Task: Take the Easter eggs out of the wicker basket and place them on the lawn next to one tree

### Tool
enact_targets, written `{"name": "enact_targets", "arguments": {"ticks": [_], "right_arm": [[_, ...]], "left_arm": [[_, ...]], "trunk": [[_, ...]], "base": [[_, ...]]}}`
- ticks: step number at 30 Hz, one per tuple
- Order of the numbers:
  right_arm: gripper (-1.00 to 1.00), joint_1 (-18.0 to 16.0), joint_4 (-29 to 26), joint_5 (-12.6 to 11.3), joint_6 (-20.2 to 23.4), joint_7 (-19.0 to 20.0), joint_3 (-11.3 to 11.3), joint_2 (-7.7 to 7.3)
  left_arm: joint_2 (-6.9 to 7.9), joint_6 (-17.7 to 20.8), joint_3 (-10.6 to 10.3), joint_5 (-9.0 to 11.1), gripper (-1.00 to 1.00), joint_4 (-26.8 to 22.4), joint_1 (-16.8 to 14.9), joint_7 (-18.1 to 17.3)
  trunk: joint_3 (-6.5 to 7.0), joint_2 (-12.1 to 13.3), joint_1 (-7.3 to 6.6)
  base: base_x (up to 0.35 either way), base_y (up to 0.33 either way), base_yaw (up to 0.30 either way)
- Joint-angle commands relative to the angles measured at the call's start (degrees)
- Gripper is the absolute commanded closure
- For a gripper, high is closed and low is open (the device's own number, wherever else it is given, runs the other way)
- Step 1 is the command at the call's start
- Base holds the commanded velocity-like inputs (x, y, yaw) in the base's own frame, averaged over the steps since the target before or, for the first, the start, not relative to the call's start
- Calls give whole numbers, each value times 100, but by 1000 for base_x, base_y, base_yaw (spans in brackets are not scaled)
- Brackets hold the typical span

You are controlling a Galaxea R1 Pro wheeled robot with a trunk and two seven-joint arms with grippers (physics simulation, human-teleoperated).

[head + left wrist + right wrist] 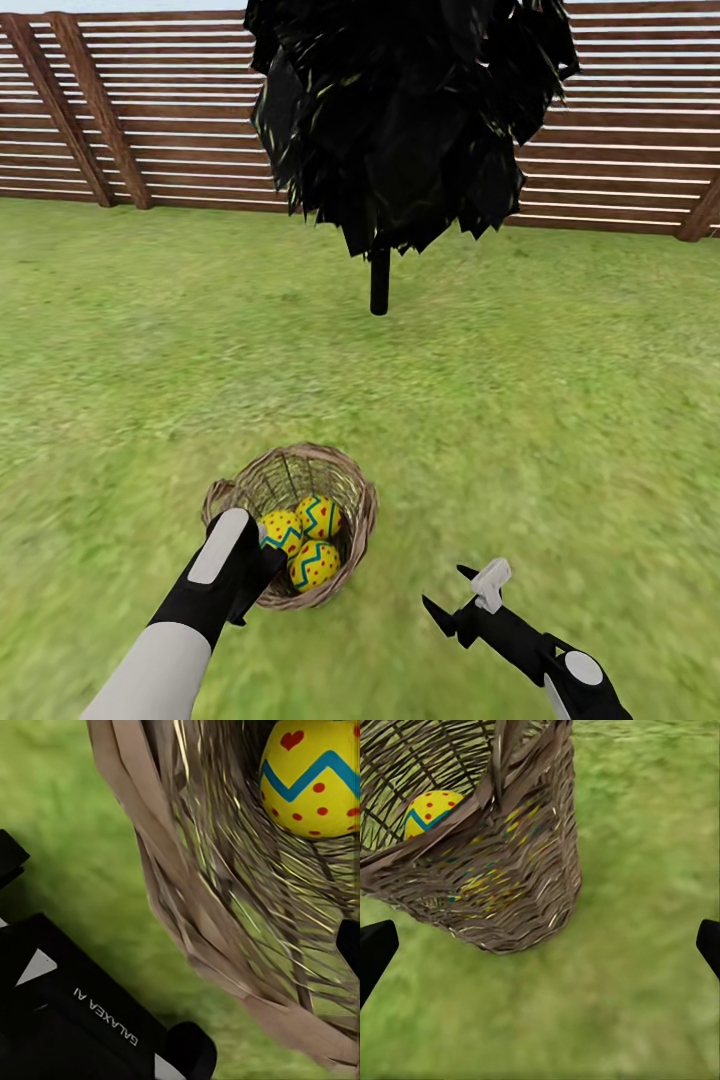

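Low on the lawn (pixel 560 400), wicker basket (pixel 345 480) with 3 Easter eggs (pixel 303 540) inside. Left gripper (pixel 262 560) at its near rim, jaw state hidden. Right gripper (pixel 447 598) beside it, jaws spread, empty. Beyond, black-trunked tree (pixel 379 280), slat fence (pixel 640 150).
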Motion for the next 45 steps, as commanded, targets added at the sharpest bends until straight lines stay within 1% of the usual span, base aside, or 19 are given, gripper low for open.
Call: {"name": "enact_targets", "arguments": {"ticks": [1,8,16,19,20,21,24,35,45], "right_arm": [[-100,-3,6,26,-31,16,-4,-1],[-100,-3,18,31,-31,16,-4,-1],[-100,-3,22,39,-23,10,4,-1],[-100,-3,23,40,-22,10,4,-1],[-100,-3,23,40,-22,9,4,-1],[-100,-3,23,44,-22,8,5,-1],[-100,-3,23,48,-22,7,5,3],[-100,-3,31,49,-22,2,5,7],[-100,-3,39,57,-22,-12,5,8]], "left_arm": [[-3,49,11,12,-100,3,-2,-38],[-11,49,33,26,-100,19,-2,-336],[-36,-10,64,44,-100,24,-2,-403],[-40,-19,163,46,-100,32,-2,-404],[-43,-20,228,47,-100,35,-2,-402],[-46,-21,411,53,-100,40,-2,-404],[-52,-22,486,55,-100,41,-2,-404],[-81,-22,559,88,-100,48,-2,-405],[-82,-30,591,119,-100,121,-2,-405]], "trunk": [[-23,-43,22],[-148,-324,176],[-292,-645,351],[-346,-765,417],[-364,-805,439],[-382,-845,461],[-435,-966,527],[-435,-966,527],[-615,-1367,747]], "base": [[0,0,0],[0,0,0],[0,0,0],[0,0,0],[0,0,0],[0,0,0],[0,0,0],[0,0,0],[0,0,0]]}}
